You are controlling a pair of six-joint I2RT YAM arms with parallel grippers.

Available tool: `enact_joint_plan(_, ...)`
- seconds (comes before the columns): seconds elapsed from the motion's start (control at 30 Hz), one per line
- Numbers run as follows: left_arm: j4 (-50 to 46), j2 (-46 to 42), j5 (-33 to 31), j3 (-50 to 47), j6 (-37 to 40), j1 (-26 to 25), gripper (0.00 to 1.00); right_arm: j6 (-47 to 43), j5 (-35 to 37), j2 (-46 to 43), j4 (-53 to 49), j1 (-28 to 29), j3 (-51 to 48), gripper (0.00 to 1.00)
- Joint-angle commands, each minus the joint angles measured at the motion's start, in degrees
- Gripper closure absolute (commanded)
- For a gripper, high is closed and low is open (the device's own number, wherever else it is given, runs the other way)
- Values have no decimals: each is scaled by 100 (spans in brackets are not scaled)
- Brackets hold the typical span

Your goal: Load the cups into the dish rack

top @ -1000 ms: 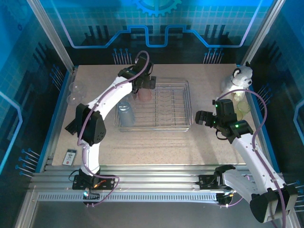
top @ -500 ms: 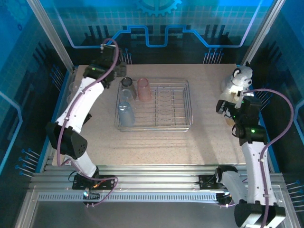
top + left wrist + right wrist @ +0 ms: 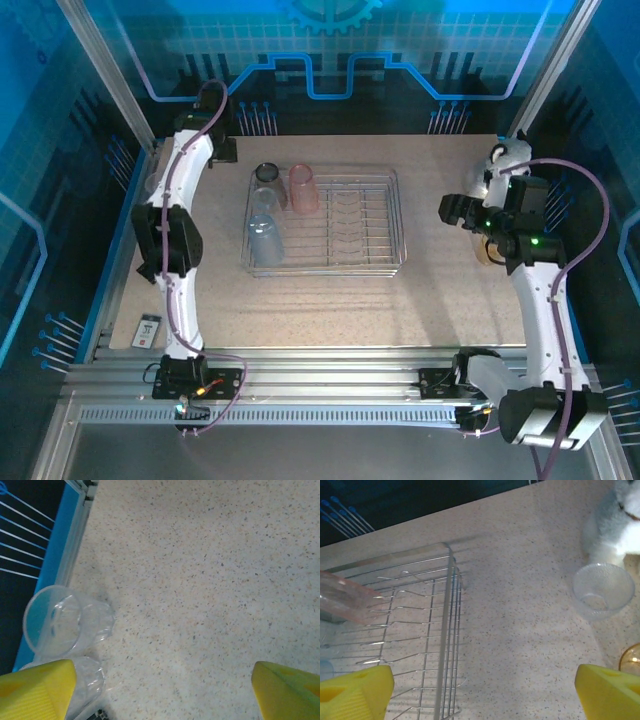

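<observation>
From above, the dish rack [image 3: 355, 230], silver wire with low sides, sits mid-way on the speckled table [image 3: 330, 310]. At its left end are a smoky grey cup [image 3: 268, 180], a pink cup [image 3: 303, 188] and a pale blue cup [image 3: 265, 240], all translucent plastic. The left gripper [image 3: 225, 150] is beyond the rack's far-left corner and the right gripper [image 3: 455, 210] is to its right. A small card [image 3: 148, 330] lies near-left of the rack, its writing too small to read.

At the left wrist, the yellow fingertips [image 3: 35, 690] stand wide apart with nothing between them. Two clear cups [image 3: 62, 625] sit by the table's blue edge.

At the right wrist, the jaws are also wide and empty. Right of the rack, a dimpled clear cup [image 3: 602, 587] stands just beside a fluffy plush animal [image 3: 615, 525], with a yellow cup [image 3: 632, 661] nearer.
</observation>
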Motion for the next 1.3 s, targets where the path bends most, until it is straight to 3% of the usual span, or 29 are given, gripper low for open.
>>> enact_joint_plan(0.0,-449,427,219,662,16,226,12,-245,245,111,-522,218,433,6)
enact_joint_plan(0.3,-321,1032,429,865,-61,793,13,-321,709,401,-811,736,676,7)
enact_joint_plan(0.57,-147,1055,387,668,-52,1001,15,-402,1375,925,-859,1663,963,7)
enact_joint_plan(0.83,-160,1082,476,381,-115,1248,31,-362,1571,1127,-836,2035,1063,7)
enact_joint_plan(1.13,74,908,343,-248,-134,1344,36,-360,1699,1262,-863,2219,1167,7)
enact_joint_plan(1.27,125,922,409,-397,-160,1380,44,-363,1765,1277,-879,2273,1203,6)
